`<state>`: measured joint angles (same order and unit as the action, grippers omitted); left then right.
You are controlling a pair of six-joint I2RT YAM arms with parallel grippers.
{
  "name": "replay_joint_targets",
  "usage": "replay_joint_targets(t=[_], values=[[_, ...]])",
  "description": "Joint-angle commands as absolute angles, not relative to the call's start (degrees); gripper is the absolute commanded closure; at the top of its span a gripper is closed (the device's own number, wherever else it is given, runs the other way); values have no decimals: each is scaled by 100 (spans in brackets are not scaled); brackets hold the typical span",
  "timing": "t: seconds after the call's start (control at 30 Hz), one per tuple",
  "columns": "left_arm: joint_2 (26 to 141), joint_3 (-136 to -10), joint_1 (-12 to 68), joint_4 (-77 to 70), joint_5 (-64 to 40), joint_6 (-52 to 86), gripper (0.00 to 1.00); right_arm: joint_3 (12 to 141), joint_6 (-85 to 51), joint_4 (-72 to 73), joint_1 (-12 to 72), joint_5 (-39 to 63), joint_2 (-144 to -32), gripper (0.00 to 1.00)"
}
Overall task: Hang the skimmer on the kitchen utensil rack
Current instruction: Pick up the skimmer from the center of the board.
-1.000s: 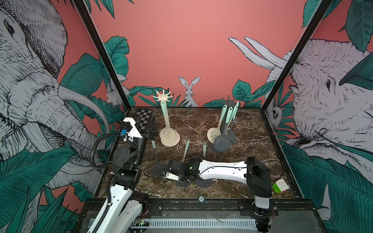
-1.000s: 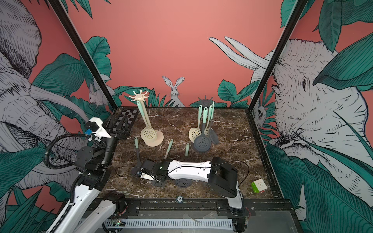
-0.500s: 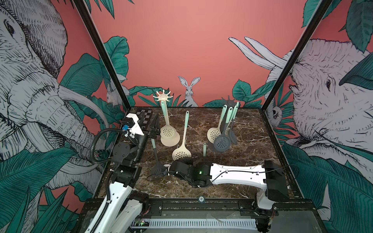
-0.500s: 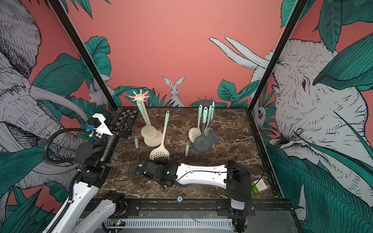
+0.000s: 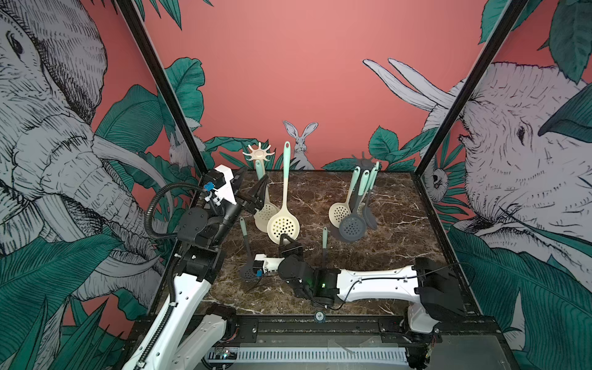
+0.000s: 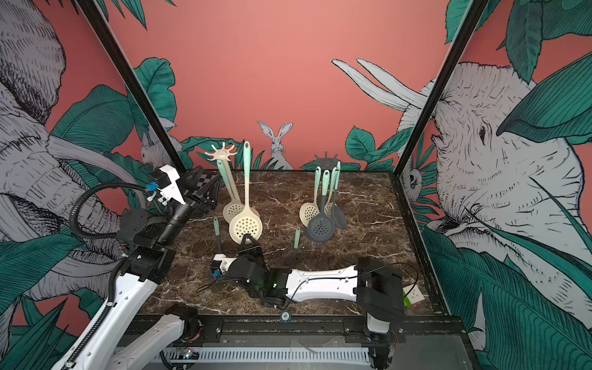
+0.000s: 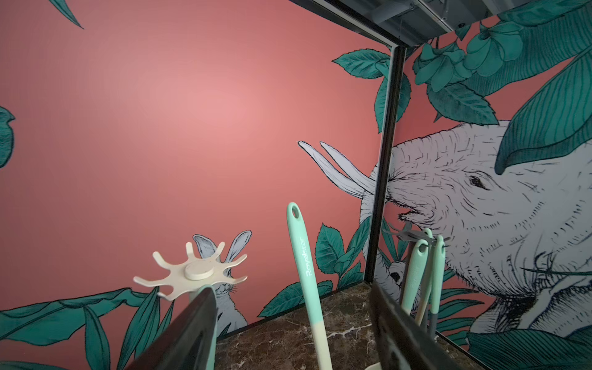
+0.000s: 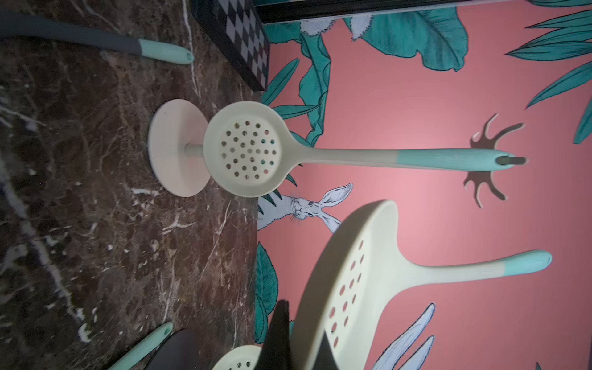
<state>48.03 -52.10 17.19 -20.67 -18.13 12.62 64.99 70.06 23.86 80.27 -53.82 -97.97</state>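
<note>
Over the veined marble surface (image 5: 400, 224), amid coral jungle murals (image 5: 512, 153), my right gripper (image 5: 284, 238) pinched the cream perforated skimmer (image 5: 283, 221) by its bowl, handle upright beside the star-topped rack (image 5: 258, 154); my left gripper (image 5: 253, 188) gaped empty

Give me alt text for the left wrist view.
The mint-green handle of the cream perforated skimmer rises between the dark fingers of the open left gripper, touching neither. Beyond are the cream star-shaped rack top and a grey rack hung with utensils, against a coral wall.

Soft overhead light glows pale on the far wall (image 5: 288, 64), the dark table (image 5: 400, 205) lies dim, and close things blur in wrist views.
</note>
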Motion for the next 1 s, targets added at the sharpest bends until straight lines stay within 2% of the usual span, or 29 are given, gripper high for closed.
replay_joint_targets(t=[0.0,0.23,0.53,0.63,0.8,0.97], values=[[5012,-5528,1691,-2089,-2544,1407,25,6464,8203,4356,8089,-5508,-9824,100],[5476,-5836,1691,-2273,-3287,1570,28,6377,8666,5021,8086,-5254,-9882,100],[5992,-6144,1692,-2462,-3837,1841,40,6360,8424,4732,8092,-5093,-9825,100],[6046,-6169,1688,-2481,-3861,1861,49,6362,8300,4632,8082,-5054,-9807,100],[6086,-6204,1696,-2469,-3919,1854,75,6363,8218,4496,8061,-5031,-9809,100],[6128,-6255,1689,-2482,-3994,1877,94,6352,8141,4481,8047,-4949,-9800,100]])
